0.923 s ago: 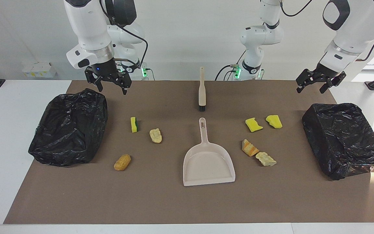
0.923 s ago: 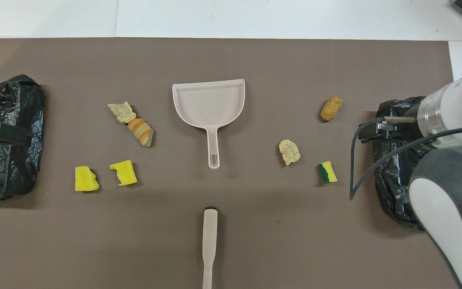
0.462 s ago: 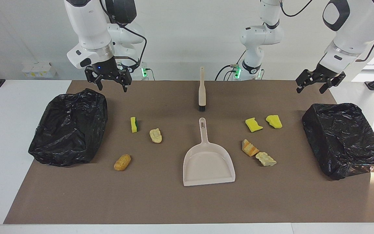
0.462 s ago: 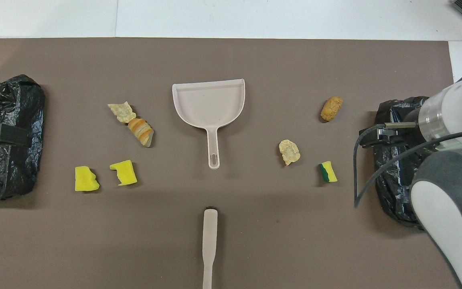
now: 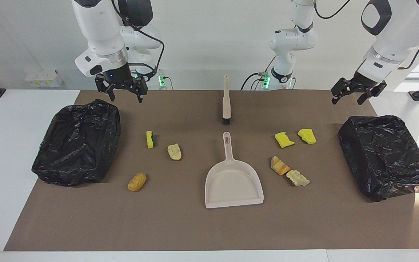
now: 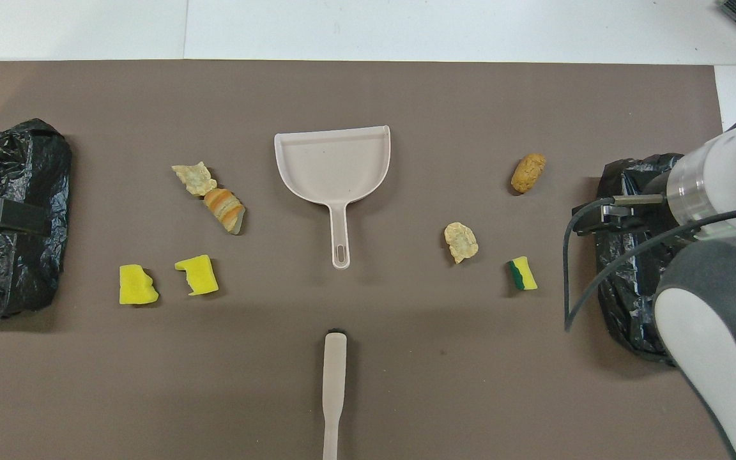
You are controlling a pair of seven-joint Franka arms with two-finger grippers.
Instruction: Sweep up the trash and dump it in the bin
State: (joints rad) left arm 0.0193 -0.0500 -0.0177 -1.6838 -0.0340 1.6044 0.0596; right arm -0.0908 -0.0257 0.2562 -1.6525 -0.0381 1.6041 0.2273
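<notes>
Fingers (image 5: 341,96) of both arms spread, empty, raised well apart from the trash (image 5: 284,139) on the mat.

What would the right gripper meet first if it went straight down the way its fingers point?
Probably the brown mat, just beside the bin bag at the right arm's end. The right gripper hangs open, fingers pointing down. Depth is unclear, so it might instead clip the bag's near edge.
</notes>
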